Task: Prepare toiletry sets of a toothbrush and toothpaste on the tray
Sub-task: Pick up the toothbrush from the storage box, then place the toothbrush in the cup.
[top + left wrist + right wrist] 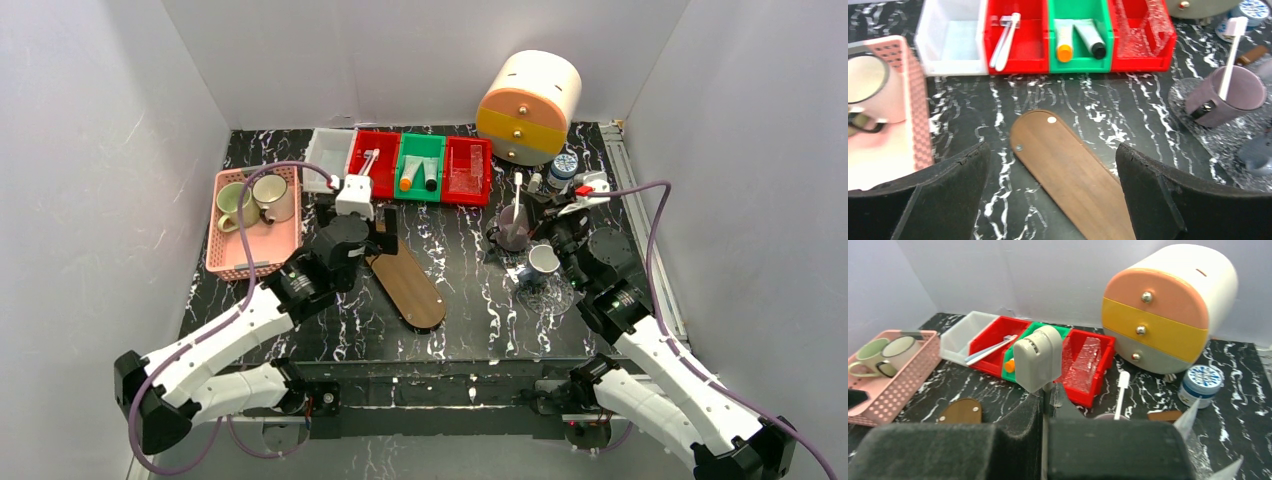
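**L claw open over tray; brushes & paste in the bins**

Your left claw [1052, 165] hangs w/ fingers spread wide above the far end of the long oval brown wooden tray [1083, 195]. Straight ahead, across black marbled tabletop [1128, 105], two slim white toothbrushes [1005, 40] lie in the red plastic bin [1015, 66]. Next door, the green plastic bin [1079, 66] holds the orange-capped white tube [1064, 42] & the dark-capped white tube [1090, 39].

Pink perforated basket [918, 115] w/ mugs sits left of the claw. A purple cup [1243, 95] holding a third white brush [1232, 55] sits to the right.

Your right claw [1044, 415] has its pads pressed together. A whitish rounded object [1037, 357] rises just past them; can't tell if it's pinched.
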Robot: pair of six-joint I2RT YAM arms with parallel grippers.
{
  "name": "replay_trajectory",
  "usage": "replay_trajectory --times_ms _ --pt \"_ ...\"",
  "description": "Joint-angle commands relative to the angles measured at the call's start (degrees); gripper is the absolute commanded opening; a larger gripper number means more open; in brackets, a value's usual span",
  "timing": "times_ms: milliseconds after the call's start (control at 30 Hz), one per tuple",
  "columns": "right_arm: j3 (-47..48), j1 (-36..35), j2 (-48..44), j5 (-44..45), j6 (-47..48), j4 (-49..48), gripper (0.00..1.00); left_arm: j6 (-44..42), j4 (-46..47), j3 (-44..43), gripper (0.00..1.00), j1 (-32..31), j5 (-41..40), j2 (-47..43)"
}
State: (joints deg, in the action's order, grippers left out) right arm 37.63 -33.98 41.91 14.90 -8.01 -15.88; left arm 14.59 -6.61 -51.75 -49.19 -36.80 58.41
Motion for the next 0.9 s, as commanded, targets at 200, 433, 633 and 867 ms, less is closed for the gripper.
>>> replay_trajectory --times_ms 200,433,633,867 --pt "0.44 0.09 -0.82 12.67 6.52 0.34 0.01 -3.55 -12.05 -3.15 0.98 0.82 -9.52 -8.64" --pt "-2.88 0.12 -0.01 21.78 5.80 -1.94 0.01 -5.05 -10.94 1.06 0.98 0.92 -12.88 -12.64" --pt "-4.68 0.09 1.95 24.78 5.73 -2.22 0.01 -5.74 -10.74 2.44 0.98 1.15 -13.93 -14.64" --pt "-9.64 0.13 3.18 27.57 5.06 -6.49 0.01 -5.96 -10.34 3.23 0.98 1.93 -14.17 -15.92"
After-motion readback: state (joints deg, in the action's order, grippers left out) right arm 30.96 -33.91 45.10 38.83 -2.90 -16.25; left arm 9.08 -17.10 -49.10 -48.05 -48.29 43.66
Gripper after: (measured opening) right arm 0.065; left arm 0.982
